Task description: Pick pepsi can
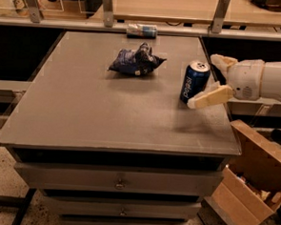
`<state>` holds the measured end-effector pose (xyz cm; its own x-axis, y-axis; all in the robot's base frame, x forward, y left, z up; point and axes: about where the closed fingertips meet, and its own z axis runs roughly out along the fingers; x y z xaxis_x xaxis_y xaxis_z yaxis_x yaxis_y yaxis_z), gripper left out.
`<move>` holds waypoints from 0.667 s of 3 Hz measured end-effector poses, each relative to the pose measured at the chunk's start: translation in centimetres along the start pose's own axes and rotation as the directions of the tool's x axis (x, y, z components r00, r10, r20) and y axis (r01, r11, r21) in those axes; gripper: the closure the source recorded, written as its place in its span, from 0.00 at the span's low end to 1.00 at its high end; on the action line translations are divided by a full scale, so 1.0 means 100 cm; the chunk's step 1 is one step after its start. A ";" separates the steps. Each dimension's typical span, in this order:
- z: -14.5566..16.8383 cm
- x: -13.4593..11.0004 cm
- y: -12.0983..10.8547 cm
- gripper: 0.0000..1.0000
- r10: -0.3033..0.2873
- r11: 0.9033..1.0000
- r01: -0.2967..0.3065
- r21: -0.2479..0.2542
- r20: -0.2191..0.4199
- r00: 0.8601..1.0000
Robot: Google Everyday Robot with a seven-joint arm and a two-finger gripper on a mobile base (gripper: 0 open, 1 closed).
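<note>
My gripper (208, 80) hung low over the worktop (107, 112), fingers spread wide; the pepsi can (194, 83) stood upright just ahead, at its mouth.
</note>
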<state>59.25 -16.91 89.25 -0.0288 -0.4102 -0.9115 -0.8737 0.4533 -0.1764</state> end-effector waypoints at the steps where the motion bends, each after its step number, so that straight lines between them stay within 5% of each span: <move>1: 0.027 -0.008 0.005 0.16 0.006 0.998 -0.003 -0.057 0.051 0.999; 2: 0.046 -0.022 0.007 0.40 0.013 0.995 -0.003 -0.096 0.106 0.994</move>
<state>60.96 -12.10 89.43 0.0116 -0.3177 -0.9481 -0.9162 0.3764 -0.1373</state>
